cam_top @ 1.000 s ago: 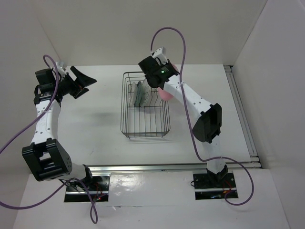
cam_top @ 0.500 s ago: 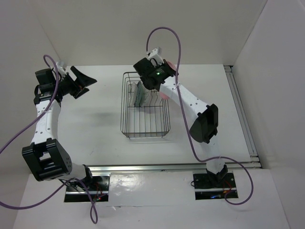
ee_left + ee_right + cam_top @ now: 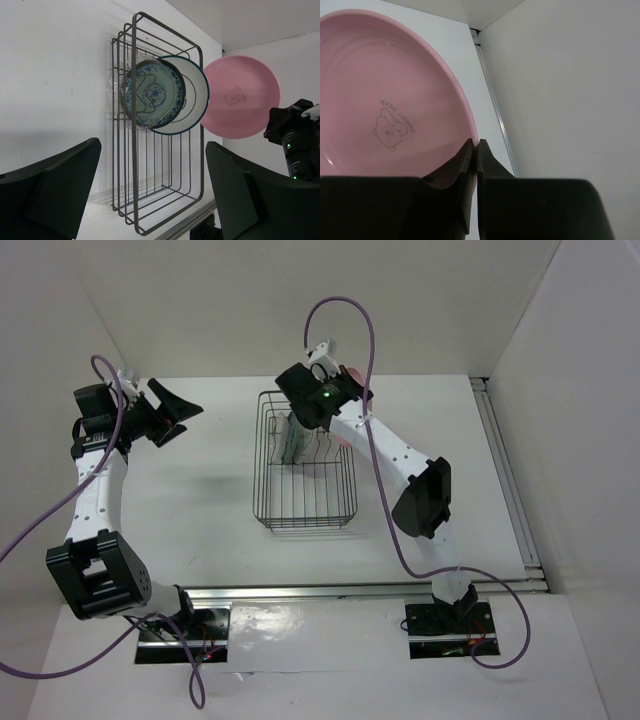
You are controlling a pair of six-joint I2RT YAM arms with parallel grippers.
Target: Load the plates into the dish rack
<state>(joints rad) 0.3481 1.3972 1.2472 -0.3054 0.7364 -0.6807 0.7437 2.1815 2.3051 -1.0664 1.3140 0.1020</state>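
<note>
1. Over the far right corner of the dish rack (image 3: 300,502), the right end effector (image 3: 475,147) is clenched on the rim of the pink plate (image 3: 242,97), holding it on edge; I judge this pose suits sliding it down between the upright prongs
2. Three plates stand on edge close together in the far part of the rack: the clear glass plate (image 3: 112,90), the teal patterned plate (image 3: 150,95) and the white round plate with a dark rim (image 3: 192,100); the pink one hangs apart from them, not yet slotted
3. Well to the left above the surface (image 3: 200,490), the left end effector (image 3: 175,415) hangs released and empty, facing the rack, probably to leave room for the other arm
</note>
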